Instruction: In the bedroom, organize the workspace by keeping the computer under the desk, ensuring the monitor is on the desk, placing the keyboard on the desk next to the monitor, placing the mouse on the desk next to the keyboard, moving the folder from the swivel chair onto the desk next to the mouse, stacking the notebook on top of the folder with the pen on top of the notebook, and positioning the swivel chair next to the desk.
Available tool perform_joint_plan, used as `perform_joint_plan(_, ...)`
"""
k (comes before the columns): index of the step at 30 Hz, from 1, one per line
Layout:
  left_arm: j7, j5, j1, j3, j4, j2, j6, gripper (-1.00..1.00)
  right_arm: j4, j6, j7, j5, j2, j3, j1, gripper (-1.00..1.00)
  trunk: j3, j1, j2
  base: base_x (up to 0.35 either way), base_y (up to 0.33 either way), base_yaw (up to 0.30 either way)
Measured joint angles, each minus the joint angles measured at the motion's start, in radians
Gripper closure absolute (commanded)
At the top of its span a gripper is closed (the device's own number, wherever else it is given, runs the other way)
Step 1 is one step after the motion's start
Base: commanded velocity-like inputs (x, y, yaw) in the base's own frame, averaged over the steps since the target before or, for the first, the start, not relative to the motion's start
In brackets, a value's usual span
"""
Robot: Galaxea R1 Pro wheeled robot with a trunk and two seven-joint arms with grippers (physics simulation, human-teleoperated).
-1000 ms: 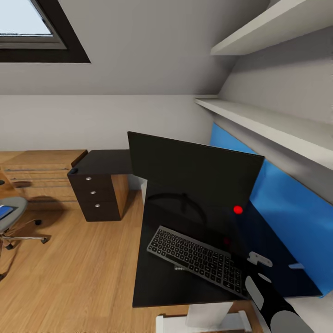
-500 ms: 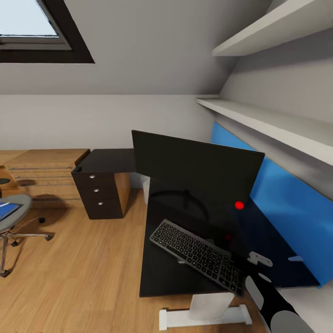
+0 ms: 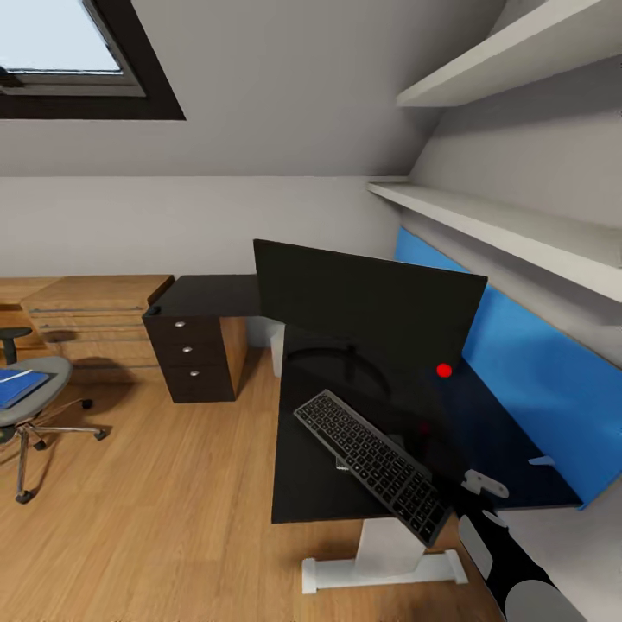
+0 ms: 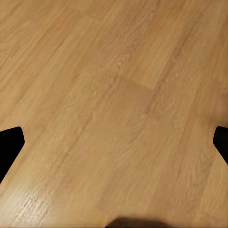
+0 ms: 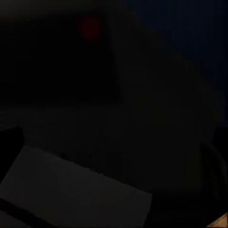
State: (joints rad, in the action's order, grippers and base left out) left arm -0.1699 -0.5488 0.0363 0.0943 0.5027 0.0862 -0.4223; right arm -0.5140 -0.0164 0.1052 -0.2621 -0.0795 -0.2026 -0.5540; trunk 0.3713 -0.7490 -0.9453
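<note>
The black monitor (image 3: 367, 311) stands on the glossy black desk (image 3: 315, 488). In front of it the silver-grey keyboard (image 3: 371, 462) lies slanted, its near end past the desk's front edge. My right gripper (image 3: 462, 494) is at that end, open; the right wrist view is dark, with a grey slab (image 5: 71, 190). My left gripper (image 4: 114, 142) hangs open over the wood floor. At the far left the grey swivel chair (image 3: 43, 380) carries the blue folder (image 3: 17, 386). A small dark thing (image 3: 154, 309) sits on the desk's far corner; I cannot tell what it is. The pen lies on the folder; the notebook is out of view.
A dark drawer unit (image 3: 194, 358) carries the desk's far wing, with a low light-wood cabinet (image 3: 95, 311) beside it. White shelves (image 3: 501, 229) run above the blue back panel (image 3: 536, 380). Wood floor (image 3: 155, 501) lies between chair and desk.
The camera has moved, shifting the room rightward in view. The keyboard has swung relative to the desk, and its near end now overhangs the front edge. The right arm holds its place in view.
</note>
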Motion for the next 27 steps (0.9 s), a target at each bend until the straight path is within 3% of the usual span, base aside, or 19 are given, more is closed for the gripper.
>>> perform_joint_plan(27,0.0,0.001,0.0,0.005,0.0,-0.003,0.0,-1.0,0.004,0.0,0.003,-0.003,0.001,0.0,0.0,-1.0,0.0,0.0,0.0,-0.128,0.052,0.0)
